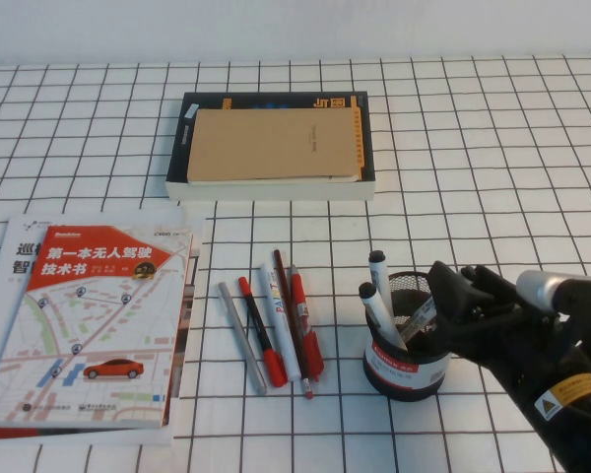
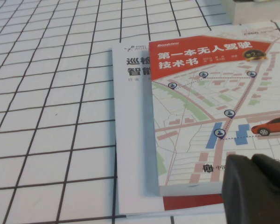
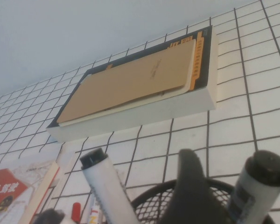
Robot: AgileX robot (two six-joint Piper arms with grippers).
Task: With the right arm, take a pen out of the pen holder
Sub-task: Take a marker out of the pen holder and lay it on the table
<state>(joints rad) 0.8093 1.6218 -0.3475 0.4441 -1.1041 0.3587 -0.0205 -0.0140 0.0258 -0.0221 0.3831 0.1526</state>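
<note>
Count, table top. One pen holder (image 1: 406, 367), a black mesh cup. Standing in it are 2 black-capped white markers, the taller marker (image 1: 378, 274) and the shorter marker (image 1: 376, 307), plus a third one, partly hidden.

Loose pens lying flat: 5.
- grey pen (image 1: 238, 335)
- red pen (image 1: 263, 340)
- white pen (image 1: 279, 320)
- maroon pen (image 1: 286, 291)
- red-bodied pen (image 1: 308, 335)

Books: 4, in two stacks of 2.
- tan notebook (image 1: 271, 143) on black-covered book (image 1: 276, 190)
- map-cover book (image 1: 98, 325) on white book (image 1: 10, 258)

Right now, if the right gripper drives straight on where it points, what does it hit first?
Most likely the pen holder: the open right gripper sits at its rim, one finger between two white markers, so a marker may touch first; depth unclear. Left gripper hangs over the red book.
</note>
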